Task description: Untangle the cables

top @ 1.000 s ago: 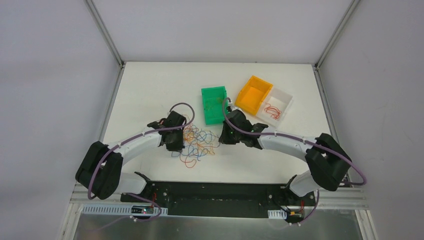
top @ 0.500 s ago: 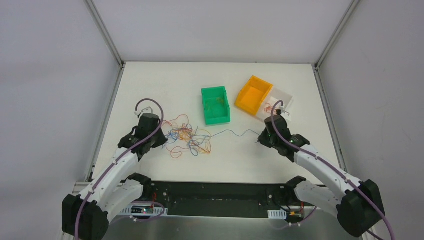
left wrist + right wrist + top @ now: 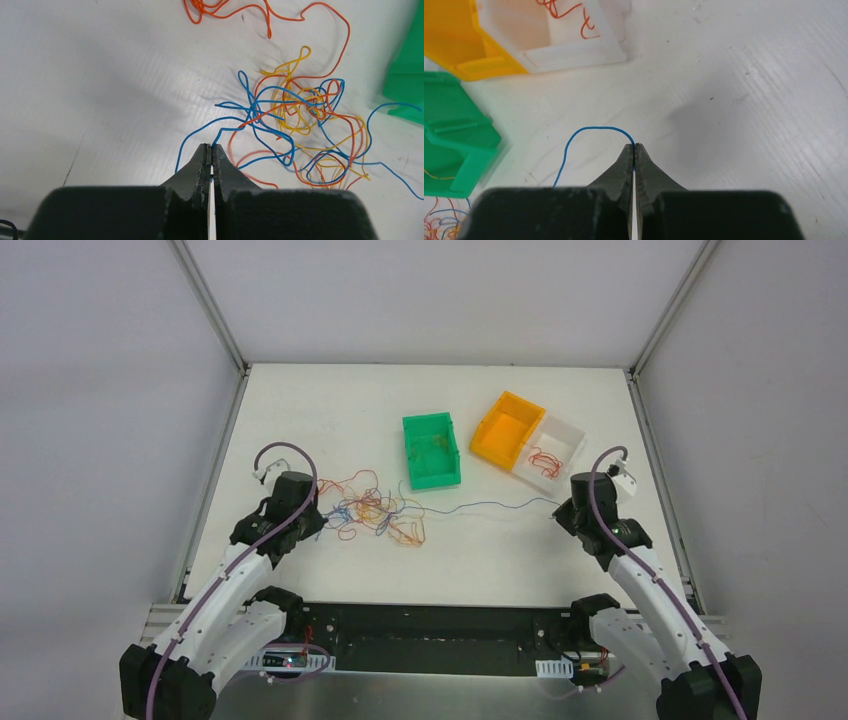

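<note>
A tangle of thin orange, blue, yellow and red cables [image 3: 375, 512] lies on the white table left of centre; it also shows in the left wrist view [image 3: 300, 115]. My left gripper [image 3: 318, 520] is at the tangle's left edge, shut on a blue cable [image 3: 220, 136] at its fingertips [image 3: 210, 146]. One long blue cable [image 3: 490, 506] stretches from the tangle to the right. My right gripper [image 3: 562, 508] is shut on its far end [image 3: 594, 129] at the fingertips [image 3: 634, 146].
A green bin [image 3: 431, 450] stands behind the tangle, with a strand inside. An orange bin [image 3: 507, 429] and a white bin [image 3: 552, 453] holding red cables stand at the back right. The white bin is close to my right gripper [image 3: 574, 45].
Both arms have drawn apart: the left gripper moved left, the right gripper moved far right. The blue cable has been pulled out of the tangle into a long line.
</note>
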`<state>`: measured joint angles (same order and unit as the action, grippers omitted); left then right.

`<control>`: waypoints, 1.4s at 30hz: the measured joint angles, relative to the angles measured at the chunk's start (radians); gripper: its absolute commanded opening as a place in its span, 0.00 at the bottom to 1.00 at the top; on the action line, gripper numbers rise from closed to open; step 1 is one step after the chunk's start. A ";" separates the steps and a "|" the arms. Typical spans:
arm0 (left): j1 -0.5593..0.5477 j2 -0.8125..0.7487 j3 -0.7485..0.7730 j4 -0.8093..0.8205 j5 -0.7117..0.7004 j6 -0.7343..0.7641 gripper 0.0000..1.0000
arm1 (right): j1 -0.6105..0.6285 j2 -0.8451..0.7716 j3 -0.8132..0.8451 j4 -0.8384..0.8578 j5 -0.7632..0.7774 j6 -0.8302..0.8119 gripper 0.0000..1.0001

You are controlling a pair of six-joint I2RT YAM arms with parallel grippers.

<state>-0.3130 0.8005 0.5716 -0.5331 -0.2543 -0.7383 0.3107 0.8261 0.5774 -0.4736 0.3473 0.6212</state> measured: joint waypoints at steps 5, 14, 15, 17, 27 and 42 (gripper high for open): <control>0.000 -0.009 0.010 -0.012 -0.019 -0.008 0.00 | -0.068 -0.003 0.000 -0.009 -0.036 -0.010 0.00; 0.000 0.074 0.053 -0.001 0.063 0.025 0.00 | 0.066 0.135 0.007 0.117 -0.370 -0.132 0.65; 0.000 0.081 0.055 0.002 0.072 0.029 0.00 | 0.117 0.160 0.017 0.120 -0.370 -0.145 0.67; 0.000 0.094 0.056 0.008 0.091 0.041 0.00 | 0.212 0.209 0.051 0.125 -0.363 -0.167 0.68; 0.000 0.103 0.056 0.029 0.142 0.078 0.01 | 0.471 0.574 0.375 0.199 -0.290 -0.289 0.69; 0.000 0.090 0.056 0.029 0.141 0.105 0.01 | 0.521 1.007 0.643 0.191 -0.233 -0.466 0.55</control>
<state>-0.3130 0.8909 0.6281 -0.5041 -0.1135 -0.6338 0.8314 1.8336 1.2201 -0.2829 0.1139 0.1551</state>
